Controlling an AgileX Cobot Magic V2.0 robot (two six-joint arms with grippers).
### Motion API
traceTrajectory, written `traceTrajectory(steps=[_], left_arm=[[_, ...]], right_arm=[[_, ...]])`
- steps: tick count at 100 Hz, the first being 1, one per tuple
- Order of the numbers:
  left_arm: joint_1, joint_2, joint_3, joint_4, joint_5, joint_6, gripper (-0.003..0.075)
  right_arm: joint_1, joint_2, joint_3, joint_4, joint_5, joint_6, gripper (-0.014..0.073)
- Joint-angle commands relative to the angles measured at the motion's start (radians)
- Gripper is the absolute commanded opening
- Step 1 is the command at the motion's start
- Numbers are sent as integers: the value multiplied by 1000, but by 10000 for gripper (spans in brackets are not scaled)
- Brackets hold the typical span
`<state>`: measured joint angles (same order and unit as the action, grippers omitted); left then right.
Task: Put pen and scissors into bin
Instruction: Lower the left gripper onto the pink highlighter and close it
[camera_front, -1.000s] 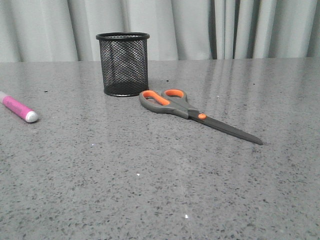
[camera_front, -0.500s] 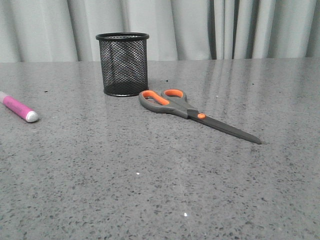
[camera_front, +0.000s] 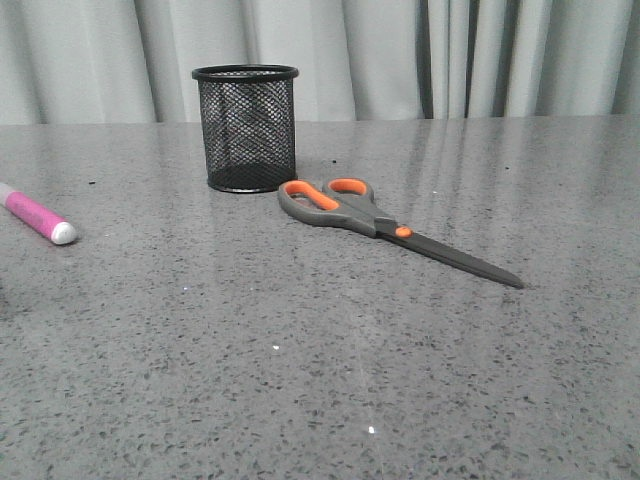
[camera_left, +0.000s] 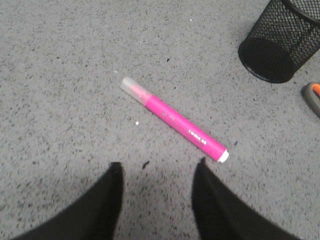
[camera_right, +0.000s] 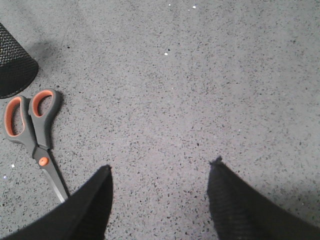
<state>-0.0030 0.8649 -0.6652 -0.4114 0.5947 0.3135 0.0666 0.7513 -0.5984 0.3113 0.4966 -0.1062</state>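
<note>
The black mesh bin (camera_front: 246, 128) stands upright at the back left of the grey table. The scissors (camera_front: 380, 227) lie flat just right of it, orange loops toward the bin, blades pointing to the front right. The magenta pen (camera_front: 37, 217) lies at the far left edge, partly cut off. In the left wrist view the pen (camera_left: 173, 119) lies just beyond my open, empty left gripper (camera_left: 159, 167), with the bin (camera_left: 278, 42) further off. In the right wrist view my right gripper (camera_right: 161, 166) is open and empty over bare table, the scissors (camera_right: 33, 133) to its side. Only a dark sliver of my left gripper shows at the left edge of the front view.
Pale curtains (camera_front: 400, 55) hang behind the table's far edge. The speckled grey tabletop (camera_front: 300, 360) spreads wide in front of the scissors and the bin.
The front view has shifted by only a pixel or two. The pen, the scissors and the bin lie where they were.
</note>
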Motion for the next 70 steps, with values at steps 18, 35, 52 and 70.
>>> traceTrajectory(steps=[18,35,52,70], left_arm=[[-11,174,-181,-89,21,7,411],[-49,319,-281,-79,59,108,411],[-90,455,-402,-60,205,440,411],[-97,612,-548,1,468,819,411]], right_arm=[[-6,2,-39,-3,-61,-13,400],[-6,2,-39,-3,-69,-28,400],[-6,2,-39,-3,-69,-41,400],[-6,2,-39,-3,-69,-50,400]])
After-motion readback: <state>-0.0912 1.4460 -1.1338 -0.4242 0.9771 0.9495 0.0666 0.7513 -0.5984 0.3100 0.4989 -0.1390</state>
